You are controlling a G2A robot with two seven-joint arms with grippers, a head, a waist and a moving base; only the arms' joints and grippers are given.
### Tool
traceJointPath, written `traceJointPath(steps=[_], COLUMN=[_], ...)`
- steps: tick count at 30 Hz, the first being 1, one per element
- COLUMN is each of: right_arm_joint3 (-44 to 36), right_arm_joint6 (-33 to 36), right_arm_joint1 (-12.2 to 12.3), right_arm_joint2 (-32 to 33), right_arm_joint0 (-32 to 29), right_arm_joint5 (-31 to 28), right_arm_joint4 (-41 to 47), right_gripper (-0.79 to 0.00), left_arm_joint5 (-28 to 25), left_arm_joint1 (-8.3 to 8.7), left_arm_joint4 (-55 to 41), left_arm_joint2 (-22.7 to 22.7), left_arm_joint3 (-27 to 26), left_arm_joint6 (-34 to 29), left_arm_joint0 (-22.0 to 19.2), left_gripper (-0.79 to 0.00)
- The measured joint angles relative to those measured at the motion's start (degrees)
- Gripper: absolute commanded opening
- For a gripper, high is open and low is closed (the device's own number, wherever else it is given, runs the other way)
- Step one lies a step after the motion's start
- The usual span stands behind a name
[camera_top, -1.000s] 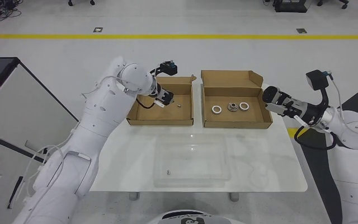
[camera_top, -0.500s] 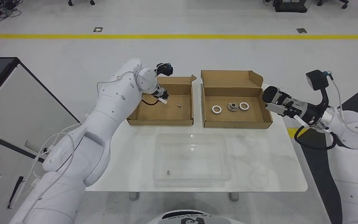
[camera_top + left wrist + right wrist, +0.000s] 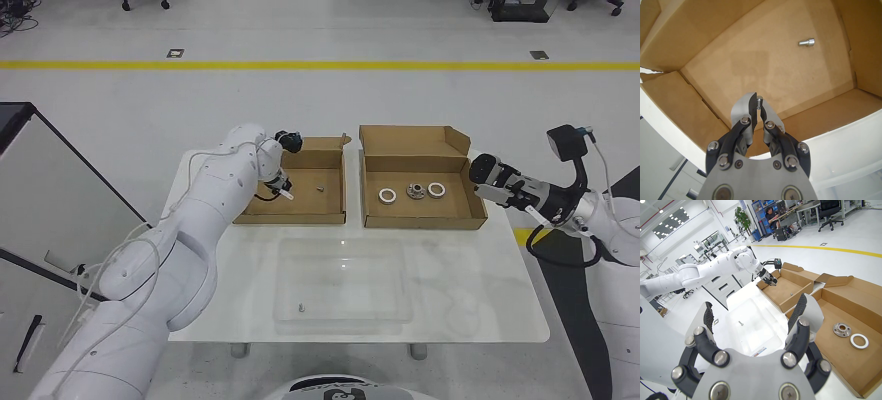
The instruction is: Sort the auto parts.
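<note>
I find the left gripper (image 3: 758,108) with its fingers (image 3: 753,106) clamped on a small silver threaded screw (image 3: 759,101), shank gripped and head outermost, held over the floor of the open brown cardboard box (image 3: 772,62). A silver socket-head bolt (image 3: 806,42) lies on its side on that floor, well apart. The right gripper (image 3: 755,301) hangs beside the second brown cardboard box (image 3: 838,355), fingers apart.

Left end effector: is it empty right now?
No, the left end effector is shut on a small screw, pinched between its tips over the floor of the cardboard box.
</note>
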Motion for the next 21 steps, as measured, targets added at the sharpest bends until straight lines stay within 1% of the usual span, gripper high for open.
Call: traceJointPath(steps=[3,11,15,21], right_arm_joint3=[0.00,0.00,0.00,0.00], right_arm_joint6=[0.00,0.00,0.00,0.00], right_arm_joint1=[0.00,0.00,0.00,0.00], right_arm_joint2=[0.00,0.00,0.00,0.00], right_arm_joint0=[0.00,0.00,0.00,0.00], right_arm_joint5=[0.00,0.00,0.00,0.00], right_arm_joint4=[0.00,0.00,0.00,0.00], right_gripper=[0.000,0.000,0.000,0.000], left_arm_joint5=[-0.37,-0.38,0.53,2.69], left_arm_joint1=[-0.47,-0.45,-0.22,0.08], left_arm_joint4=[-0.38,-0.39,1.33,2.69], left_arm_joint2=[0.01,0.00,0.42,0.31], left_arm_joint3=[1.16,1.11,-0.50,-1.54], left_arm_joint6=[0.47,0.43,2.39,3.00], left_arm_joint0=[0.03,0.02,1.38,2.99], left_gripper=[-0.785,-0.785,-0.785,-0.785])
